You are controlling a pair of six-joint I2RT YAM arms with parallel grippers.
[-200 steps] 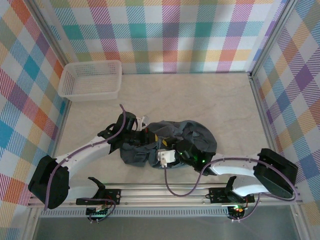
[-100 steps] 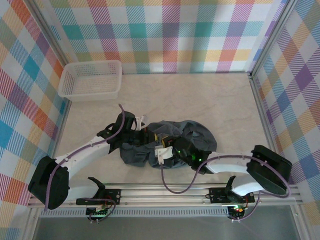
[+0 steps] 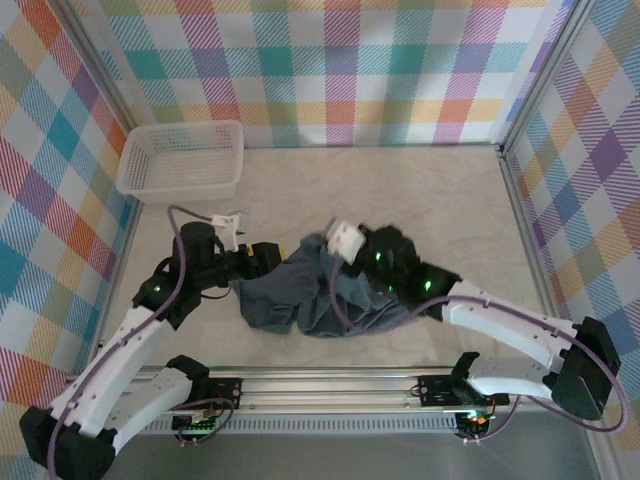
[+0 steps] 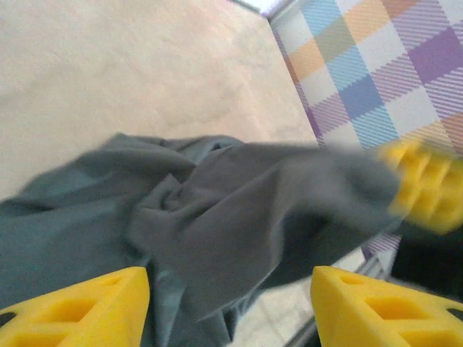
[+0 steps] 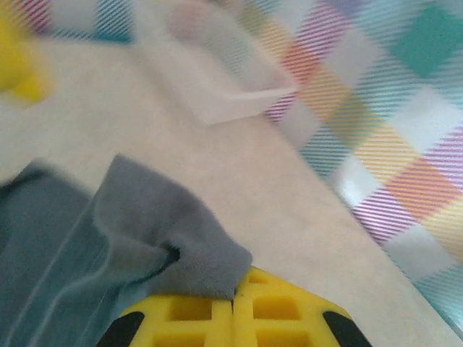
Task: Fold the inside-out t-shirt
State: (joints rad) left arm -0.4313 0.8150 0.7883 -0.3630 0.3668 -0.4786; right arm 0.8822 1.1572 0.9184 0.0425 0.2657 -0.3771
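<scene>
The left pincer now hangs released and drawn back, while the right pincer, newly clenched on a fold of the inside-out t-shirt, lifts it, likely starting to spread the heap crumpled between them.

The table is a pale cream, marble-looking top. A white mesh basket sits on it way out at 10 o'clock, tucked into the far corner, and the dark grey t-shirt is bunched in a rumpled heap just off centre toward 6 o'clock, well apart from the basket.
</scene>
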